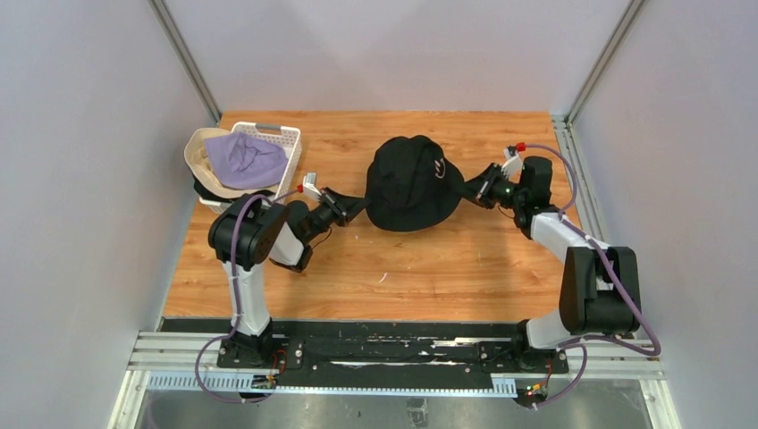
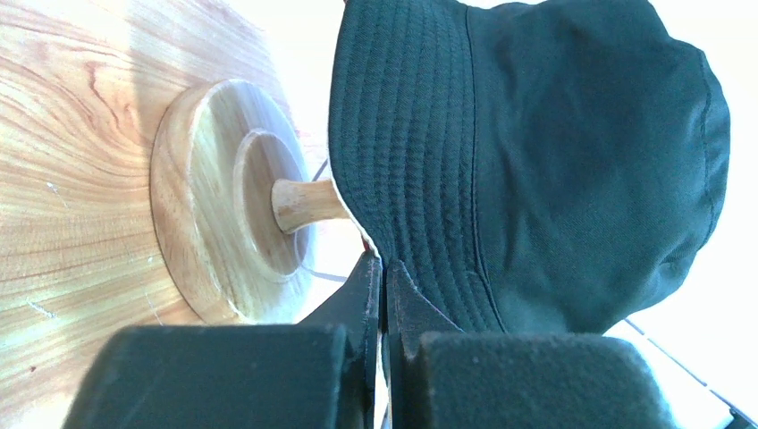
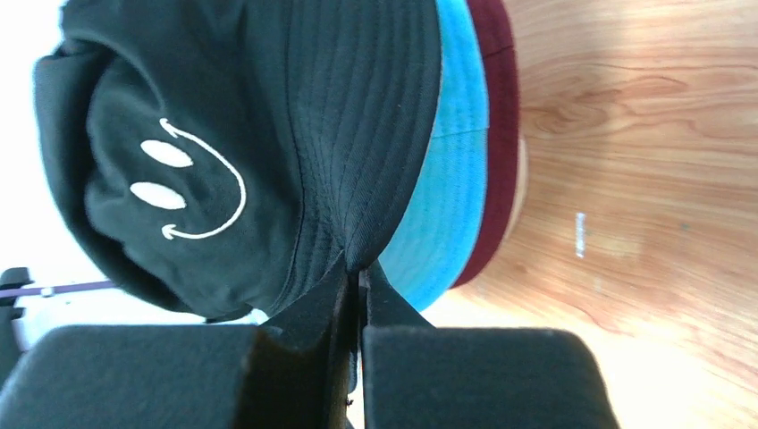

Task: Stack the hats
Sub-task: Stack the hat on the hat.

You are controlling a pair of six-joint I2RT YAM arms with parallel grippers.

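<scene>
The black hat with the smiley face sits over the wooden stand in mid-table. My left gripper is shut on the left side of its brim, and my right gripper is shut on the right side. In the left wrist view the gripper pinches the stitched brim above the stand's round base. In the right wrist view the gripper pinches the brim of the smiley hat. The teal hat and the maroon hat lie under it.
A white lattice basket stands at the back left. It holds the lavender hat on top of the beige hat, with a plain black hat's edge below. Grey walls close in the table on three sides.
</scene>
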